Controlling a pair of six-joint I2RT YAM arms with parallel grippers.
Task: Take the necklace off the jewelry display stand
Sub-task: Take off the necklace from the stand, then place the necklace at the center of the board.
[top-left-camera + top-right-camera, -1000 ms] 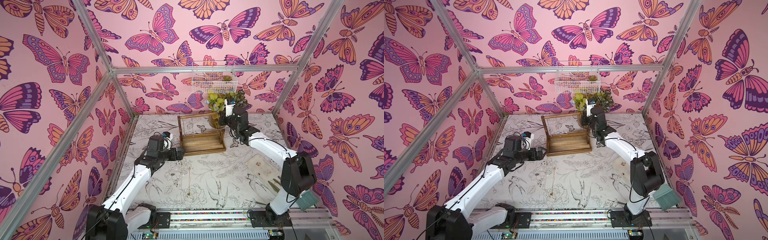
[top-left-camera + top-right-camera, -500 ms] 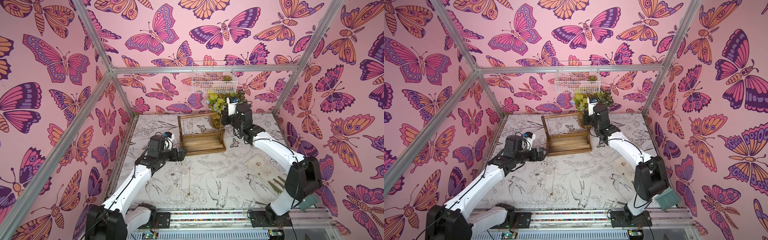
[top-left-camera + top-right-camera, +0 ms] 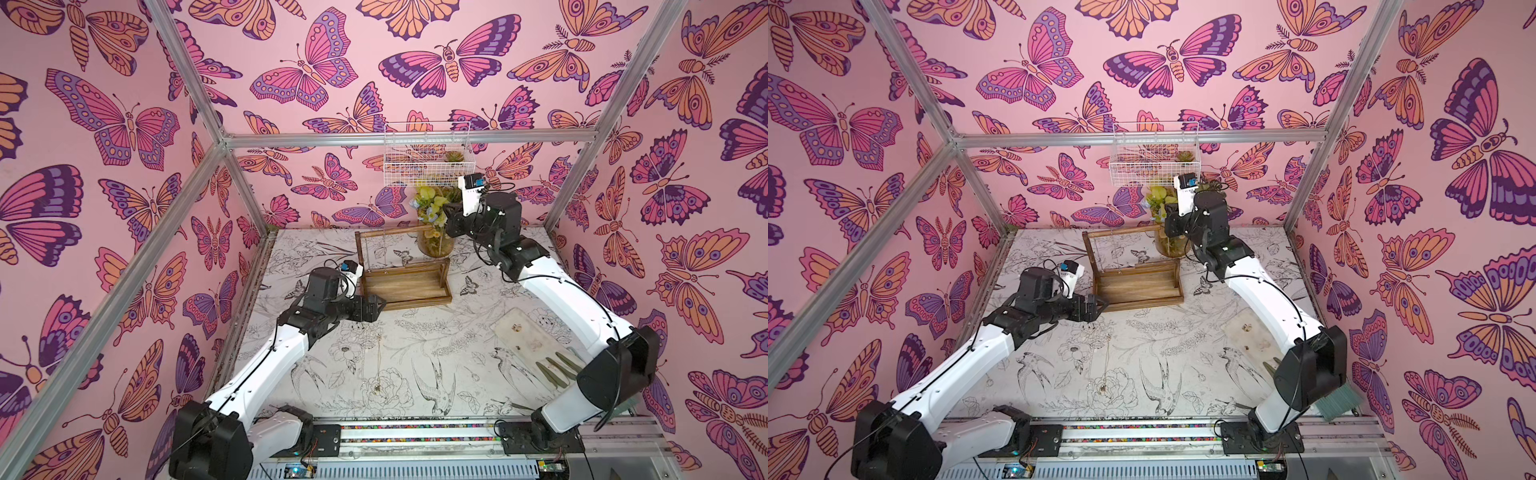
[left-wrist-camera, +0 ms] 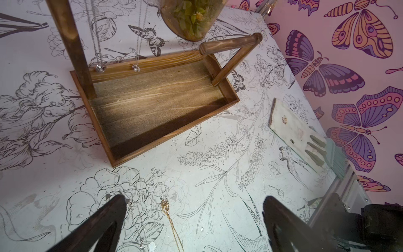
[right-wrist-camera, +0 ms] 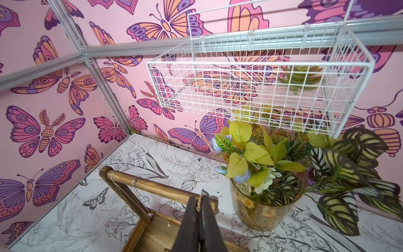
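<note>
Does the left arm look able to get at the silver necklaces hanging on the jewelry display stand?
Probably yes: the open left end effector is beside the jewelry display stand, and the silver necklaces hang unobstructed past its near post.

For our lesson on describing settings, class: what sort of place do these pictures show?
Probably a robot test booth, not a home: an aluminium frame, butterfly-papered walls, and two arms mounted on a rail.

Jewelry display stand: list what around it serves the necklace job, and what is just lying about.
Job: jewelry display stand; gold chain pinched in the shut right pincer; two silver necklaces hanging on the stand's bar; open left pincer by the stand's front corner.
Lying about: wire basket; flower pot; white board; green brush; gold necklace flat on the table.
</note>
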